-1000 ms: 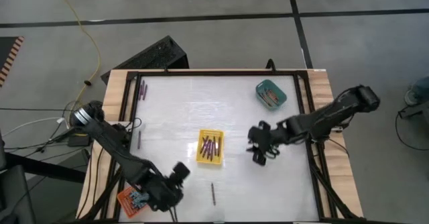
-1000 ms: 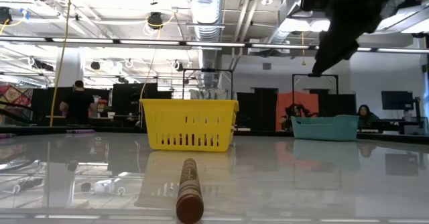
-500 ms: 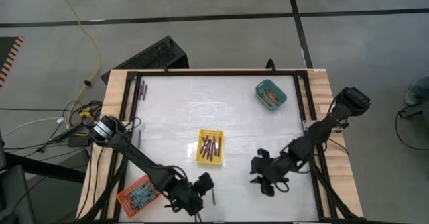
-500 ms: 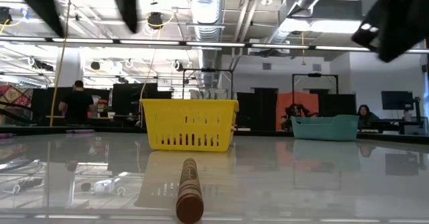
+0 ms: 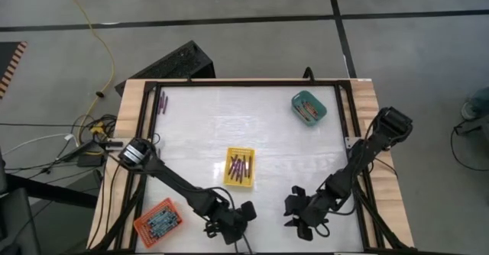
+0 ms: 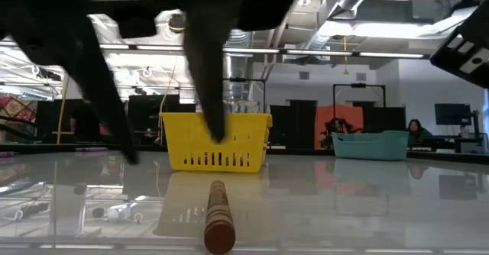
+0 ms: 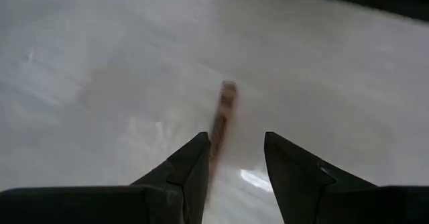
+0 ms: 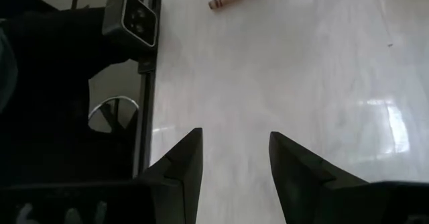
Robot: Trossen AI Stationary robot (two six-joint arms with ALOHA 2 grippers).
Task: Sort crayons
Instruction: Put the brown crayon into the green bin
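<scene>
One loose crayon [image 6: 218, 218] lies flat on the white table [image 5: 206, 125] near its front edge, forward of the yellow tray [image 5: 239, 168]. The left gripper [image 7: 234, 158] is over it with its fingers spread and nothing held; the crayon's near end runs in just beside one finger. The right gripper [image 5: 299, 211] is close by to the right, also spread and holding nothing. More crayons fill the yellow tray, the teal tray [image 5: 309, 107] at the far right and the orange tray [image 5: 158, 221] at the front left.
</scene>
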